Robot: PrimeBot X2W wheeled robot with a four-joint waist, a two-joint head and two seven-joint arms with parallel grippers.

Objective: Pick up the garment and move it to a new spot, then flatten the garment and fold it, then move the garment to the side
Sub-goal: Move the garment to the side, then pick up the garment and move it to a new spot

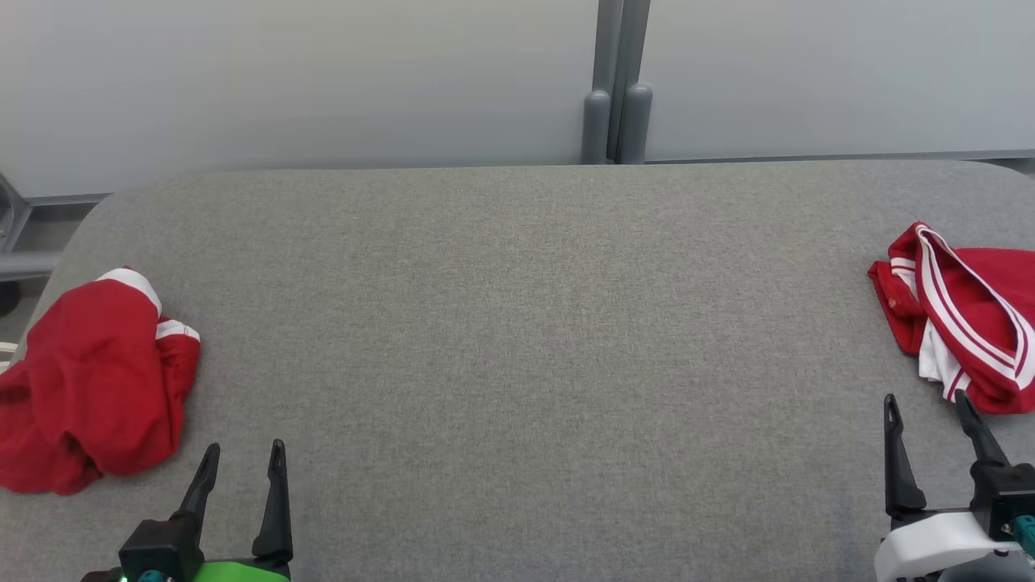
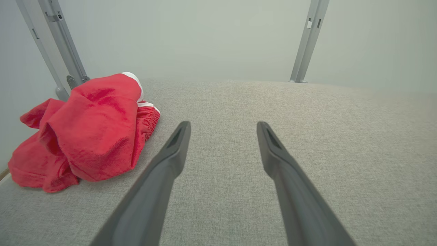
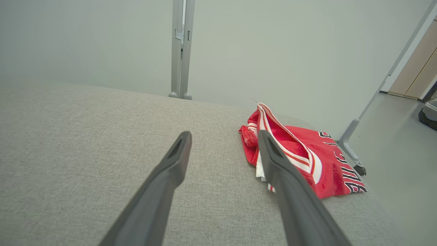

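Observation:
A crumpled red garment [image 1: 97, 380] with white trim lies in a heap at the left edge of the grey padded table [image 1: 517, 323]. My left gripper [image 1: 245, 446] stands open just right of it and nearer me, nothing between its fingers. In the left wrist view the same heap [image 2: 88, 133] sits left of the open left gripper [image 2: 222, 124]. A second red garment [image 1: 970, 315] with white stripes lies bunched at the table's right edge. My right gripper [image 1: 925, 398] is open just in front of it, empty. In the right wrist view this garment [image 3: 307, 157] lies behind the right finger of the right gripper [image 3: 224, 133].
A pale partition wall with a grey post [image 1: 614, 89] runs behind the table. The table's rounded corners are at the far left and far right. Bare floor [image 3: 403, 143] lies beyond the table's right edge. The wide middle of the table is bare fabric.

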